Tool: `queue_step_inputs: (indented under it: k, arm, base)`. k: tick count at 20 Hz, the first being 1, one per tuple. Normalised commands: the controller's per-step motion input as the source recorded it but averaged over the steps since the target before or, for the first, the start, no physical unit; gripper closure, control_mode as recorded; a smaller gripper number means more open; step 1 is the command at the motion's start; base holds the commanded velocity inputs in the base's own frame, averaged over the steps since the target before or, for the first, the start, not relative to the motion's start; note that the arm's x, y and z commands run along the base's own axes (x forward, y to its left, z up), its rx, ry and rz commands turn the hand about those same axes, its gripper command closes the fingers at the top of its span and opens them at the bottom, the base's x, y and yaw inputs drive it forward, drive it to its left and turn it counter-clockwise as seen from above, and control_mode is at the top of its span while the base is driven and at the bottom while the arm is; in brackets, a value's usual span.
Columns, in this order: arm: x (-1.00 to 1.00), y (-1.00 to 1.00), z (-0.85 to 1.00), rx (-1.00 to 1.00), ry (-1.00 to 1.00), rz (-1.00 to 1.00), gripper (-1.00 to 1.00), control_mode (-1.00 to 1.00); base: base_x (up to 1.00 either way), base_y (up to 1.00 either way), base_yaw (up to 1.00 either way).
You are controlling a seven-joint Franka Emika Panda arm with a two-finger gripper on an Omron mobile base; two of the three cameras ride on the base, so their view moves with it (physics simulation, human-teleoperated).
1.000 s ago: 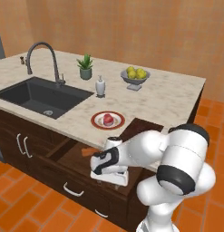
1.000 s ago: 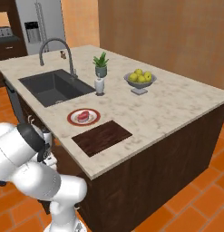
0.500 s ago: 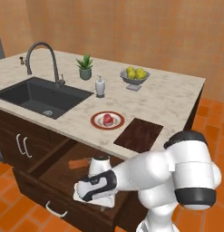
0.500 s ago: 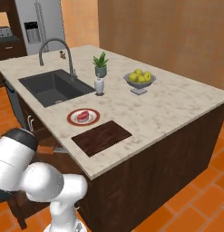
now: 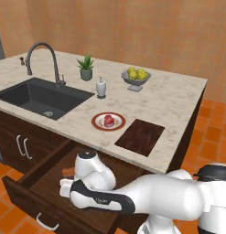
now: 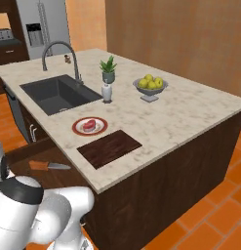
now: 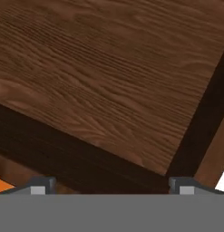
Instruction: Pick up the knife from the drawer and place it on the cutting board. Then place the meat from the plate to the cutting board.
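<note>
While open, pincer [image 7: 111, 186] over drawer [image 7: 99, 86]

One knife [image 6: 49, 166], one plate [image 5: 108, 122], one cutting board [image 5: 140, 136], one meat [image 5: 108, 120], one open drawer [image 5: 23, 188].

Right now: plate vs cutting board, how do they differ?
The plate is round and white with a red-brown rim; the cutting board is rectangular and dark reddish-brown. The plate carries the meat; the cutting board is bare. Both lie flat on the counter, side by side.
</note>
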Motion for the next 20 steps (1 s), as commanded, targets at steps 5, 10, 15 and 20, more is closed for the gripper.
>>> queue_step_inputs:
  k: [5,10,15,20]
  arm:
    - [1.00,0.02,0.69,-0.05,-0.01,-0.22,-1.00,-1.00]
    - [0.98,0.21,0.00,-0.11,-0.03,-0.43,-1.00,-1.00]
    - [0.90,0.01,-0.01,-0.03,-0.02,-0.32,-1.00,-1.00]
    - [0.91,0.01,-0.47,0.08,0.04,-0.13,-1.00,-1.00]
  base:
    - [0.00,0.00,0.00]
    - [0.00,0.00,0.00]
    - [0.00,0.00,0.00]
    - [0.00,0.00,0.00]
